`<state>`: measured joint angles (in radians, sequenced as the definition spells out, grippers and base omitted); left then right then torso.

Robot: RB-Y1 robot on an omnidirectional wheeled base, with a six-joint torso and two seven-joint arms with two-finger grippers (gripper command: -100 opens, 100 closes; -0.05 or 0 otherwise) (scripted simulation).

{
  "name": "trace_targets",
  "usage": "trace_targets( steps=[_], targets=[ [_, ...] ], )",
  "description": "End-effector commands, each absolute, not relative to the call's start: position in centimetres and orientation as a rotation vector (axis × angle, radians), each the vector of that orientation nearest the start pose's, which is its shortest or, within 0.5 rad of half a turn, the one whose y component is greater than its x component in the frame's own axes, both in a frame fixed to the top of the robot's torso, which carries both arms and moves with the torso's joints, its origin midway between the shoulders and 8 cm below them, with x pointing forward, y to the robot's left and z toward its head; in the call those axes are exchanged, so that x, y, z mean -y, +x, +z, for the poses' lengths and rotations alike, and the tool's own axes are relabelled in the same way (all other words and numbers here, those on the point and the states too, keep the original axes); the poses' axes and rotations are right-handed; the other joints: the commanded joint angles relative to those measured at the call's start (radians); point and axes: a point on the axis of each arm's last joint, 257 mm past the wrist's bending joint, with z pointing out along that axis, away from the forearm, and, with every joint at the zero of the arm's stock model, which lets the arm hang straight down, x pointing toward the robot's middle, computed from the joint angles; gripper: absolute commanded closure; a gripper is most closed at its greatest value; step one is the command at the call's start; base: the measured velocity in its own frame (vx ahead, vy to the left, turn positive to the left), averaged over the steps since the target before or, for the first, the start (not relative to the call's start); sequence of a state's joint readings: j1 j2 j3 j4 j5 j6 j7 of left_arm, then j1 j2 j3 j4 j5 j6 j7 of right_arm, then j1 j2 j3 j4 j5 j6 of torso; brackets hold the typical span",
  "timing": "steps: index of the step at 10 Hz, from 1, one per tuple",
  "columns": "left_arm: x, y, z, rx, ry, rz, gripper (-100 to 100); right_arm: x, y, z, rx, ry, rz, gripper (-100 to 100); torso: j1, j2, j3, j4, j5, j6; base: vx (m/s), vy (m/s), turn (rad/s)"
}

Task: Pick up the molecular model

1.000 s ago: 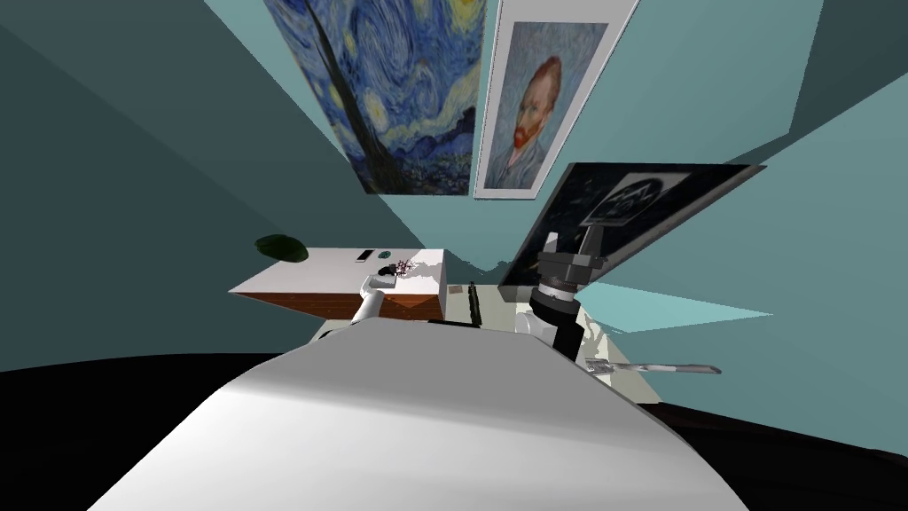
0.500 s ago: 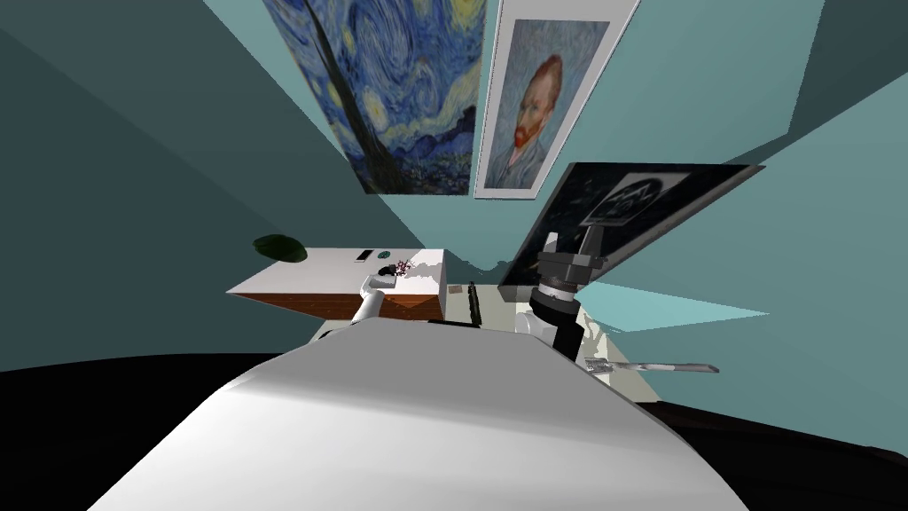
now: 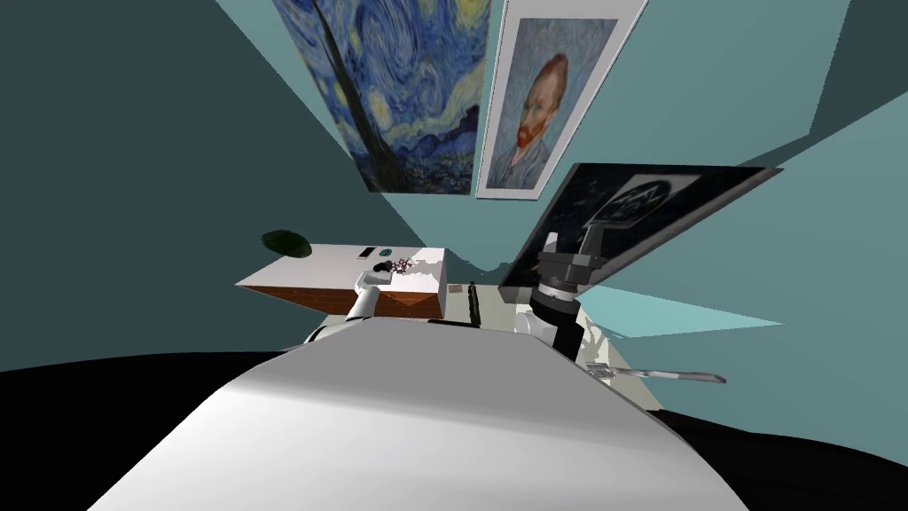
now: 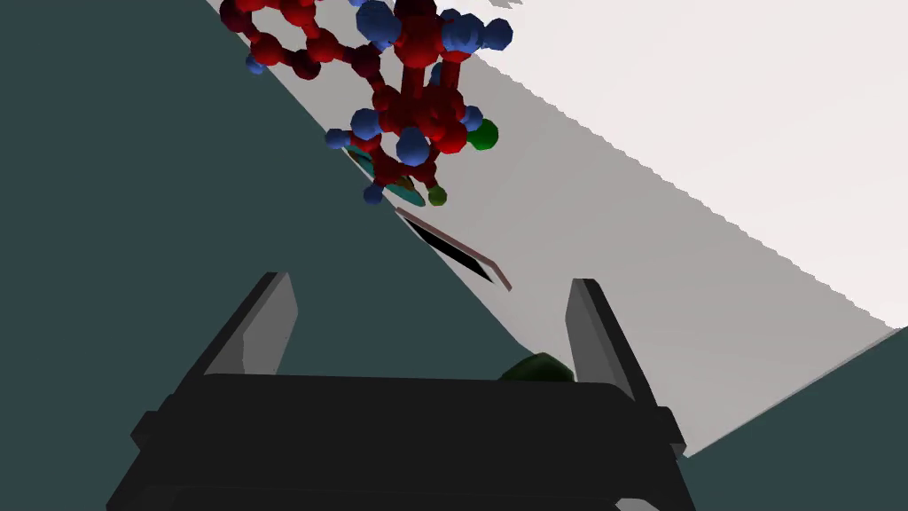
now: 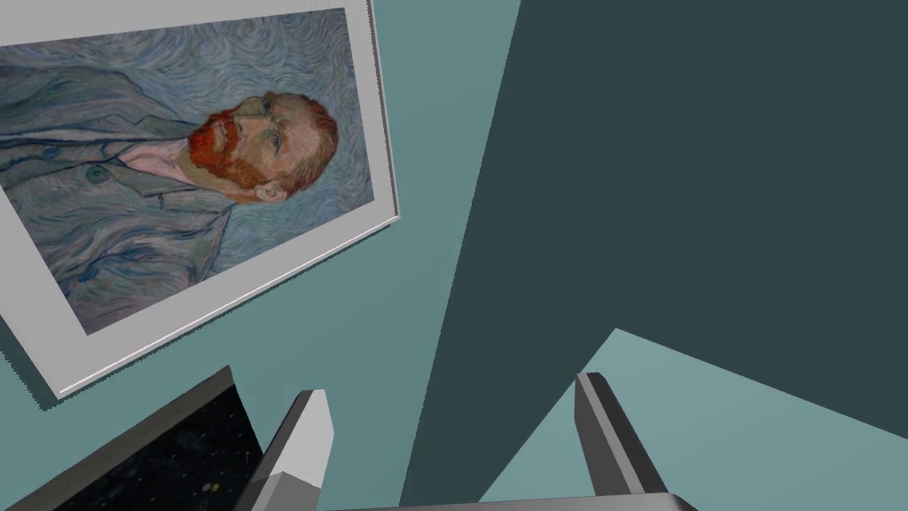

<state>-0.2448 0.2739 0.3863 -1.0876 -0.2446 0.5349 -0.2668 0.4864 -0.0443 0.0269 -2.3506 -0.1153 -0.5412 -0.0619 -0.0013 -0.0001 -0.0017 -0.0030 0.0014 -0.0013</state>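
the molecular model (image 4: pixel 412 98), a cluster of red and blue balls, stands on the white table (image 4: pixel 709 177) near its edge. it lies straight ahead of the left gripper (image 4: pixel 430 282), beyond the tips and not yet between them. i cannot make out a clear long axis. the left fingers stand wide apart and hold nothing. the right gripper (image 5: pixel 452 386) is raised well apart from the table, also spread and empty, so the left arm is nearer. since half a second ago the whole head view has shifted slightly, so i moved.
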Motion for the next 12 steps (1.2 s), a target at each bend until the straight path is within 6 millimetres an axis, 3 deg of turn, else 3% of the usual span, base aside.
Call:
trace_targets(
  steps=[1,3,4,8,9,10,11,12],
  targets=[
    [-53.8,49.1,-37.9,-1.666,-1.423,-0.051,-100,27.4,32.2,6.6,-0.478,0.622,1.496,0,0.0,0.0,0.0,0.0,0.0,0.0,-0.007,-0.113,0.034],
    [-55.3,49.4,-36.9,-1.665,-1.404,-0.028,-100,27.4,32.2,6.6,-0.478,0.622,1.497,0,-0.002,-0.001,0.0,0.0,0.0,0.0,-0.013,-0.095,0.03],
    [-53.5,48.7,-38.8,-1.657,-1.445,-0.07,-100,27.4,32.2,6.6,-0.478,0.622,1.497,0,-0.001,-0.001,0.0,0.0,0.0,0.0,0.006,-0.022,-0.228],
    [-49.9,47.6,-41.4,-1.651,-1.499,-0.135,-100,27.4,32.2,6.6,-0.478,0.622,1.496,0,0.007,-0.003,-0.002,-0.001,0.002,0.0,0.022,0.035,-0.047],
    [-50.6,47.9,-40.8,-1.651,-1.486,-0.123,-100,27.4,32.2,6.6,-0.478,0.622,1.496,0,0.006,-0.002,-0.001,-0.001,0.002,0.0,0.002,0.005,-0.01],
    [-50.4,47.8,-40.9,-1.65,-1.489,-0.126,0,27.4,32.2,6.6,-0.478,0.622,1.496,0,0.005,-0.002,-0.001,0.0,0.001,0.0,0.0,0.0,0.0],
    [-51.9,47.2,-41.1,-1.633,-1.503,-0.114,-100,27.4,32.2,6.6,-0.478,0.622,1.496,0,0.005,-0.001,-0.001,0.0,0.001,0.0,0.002,-0.006,-0.159],
    [-53.4,46.6,-41.3,-1.616,-1.517,-0.102,-100,27.4,32.2,6.6,-0.478,0.622,1.496,0,0.005,-0.001,-0.001,0.0,0.001,0.001,0.009,-0.011,-0.212]
  ],
)
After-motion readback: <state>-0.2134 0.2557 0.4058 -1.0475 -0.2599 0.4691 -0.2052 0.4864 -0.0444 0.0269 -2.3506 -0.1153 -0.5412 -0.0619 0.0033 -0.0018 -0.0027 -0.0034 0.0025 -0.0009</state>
